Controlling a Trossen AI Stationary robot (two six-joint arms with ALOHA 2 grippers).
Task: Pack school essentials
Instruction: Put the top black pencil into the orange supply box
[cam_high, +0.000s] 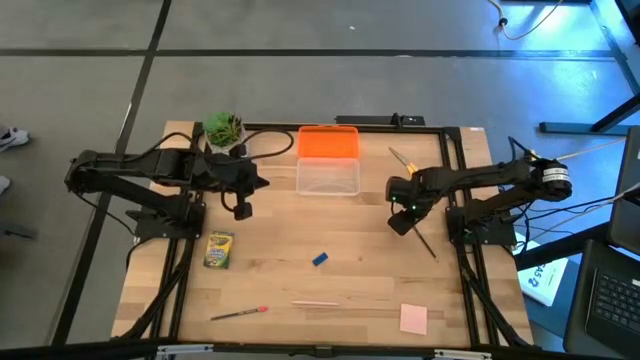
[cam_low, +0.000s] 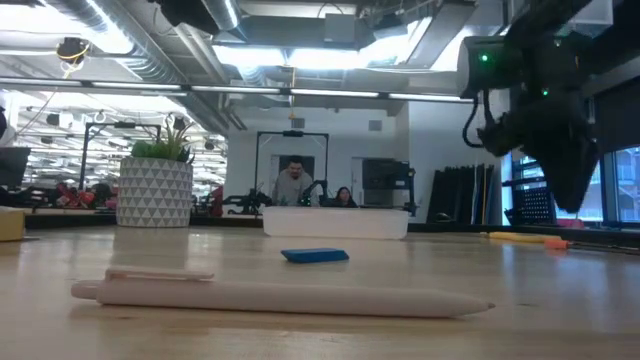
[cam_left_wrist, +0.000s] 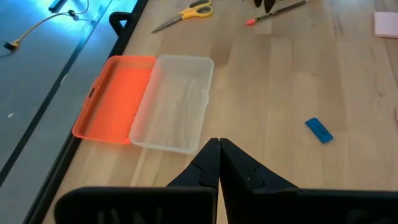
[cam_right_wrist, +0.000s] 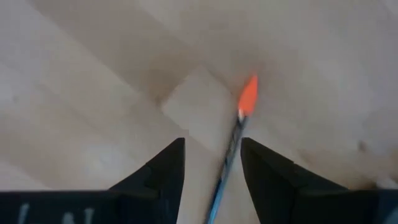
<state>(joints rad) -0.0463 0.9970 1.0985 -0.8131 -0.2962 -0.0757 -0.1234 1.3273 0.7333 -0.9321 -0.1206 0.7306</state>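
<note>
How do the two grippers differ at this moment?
The left gripper is shut and empty, hanging near the clear case. The right gripper is open, its fingers straddling an orange-tipped pencil that lies on the table. Both have dark fingers.

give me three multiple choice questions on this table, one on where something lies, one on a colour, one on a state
1. Where is the blue eraser?
A. inside the case
B. on the bare table, nearer the front than the case
C. on the pink note pad

2. What colour is the lid of the clear case?
A. orange
B. green
C. black

3. How is the left end effector?
A. open wide
B. shut on the scissors
C. shut on nothing

Answers: 1 B, the high view shows it alone on the wood. 2 A, it lies open beside the clear half. 3 C, its tips meet with nothing between them.
</note>
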